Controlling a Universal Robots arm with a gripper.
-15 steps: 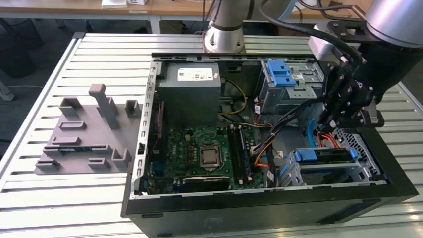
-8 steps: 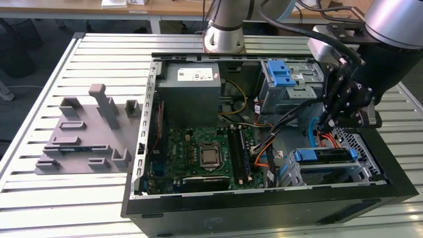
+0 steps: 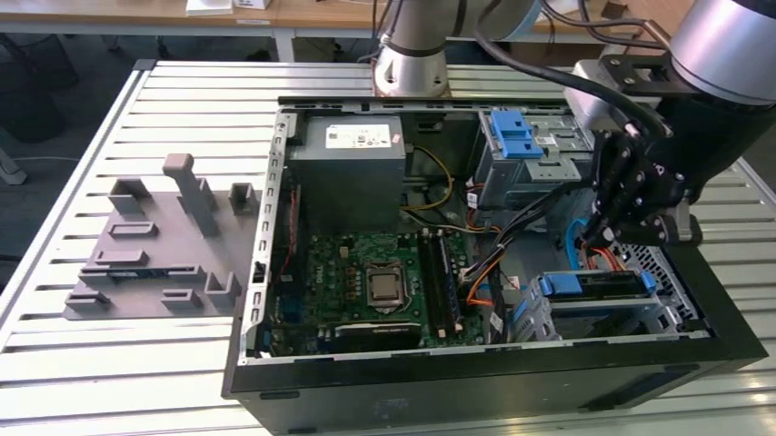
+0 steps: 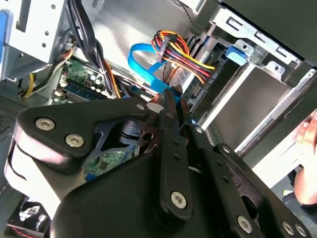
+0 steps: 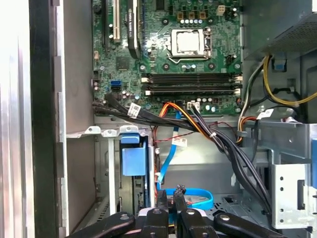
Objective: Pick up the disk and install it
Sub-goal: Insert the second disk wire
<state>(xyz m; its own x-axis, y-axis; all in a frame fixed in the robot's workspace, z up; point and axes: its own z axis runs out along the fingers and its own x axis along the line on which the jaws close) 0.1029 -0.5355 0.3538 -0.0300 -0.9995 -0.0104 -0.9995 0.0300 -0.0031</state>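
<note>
The disk (image 3: 594,285) stands on edge in the lower drive cage at the case's front right corner in the exterior view, with its blue carrier showing. The carrier's blue tab (image 5: 133,156) shows in both wrist views, set in that bay (image 4: 237,53). My gripper (image 3: 606,238) hangs inside the open case just beside the cage and does not touch the disk. Its two black fingers (image 5: 162,199) stand close together over a loop of blue flat cable (image 5: 195,198). I see the blue cable held between them (image 4: 171,96).
The open computer case (image 3: 485,381) lies on a slatted metal table (image 3: 73,363). It holds a grey power supply box (image 3: 352,168), a green motherboard (image 3: 376,282), an upper cage with a blue latch (image 3: 515,136) and a cable bundle (image 5: 218,139). A grey fixture plate (image 3: 158,245) lies beside it. A hand (image 4: 307,139) shows outside the case.
</note>
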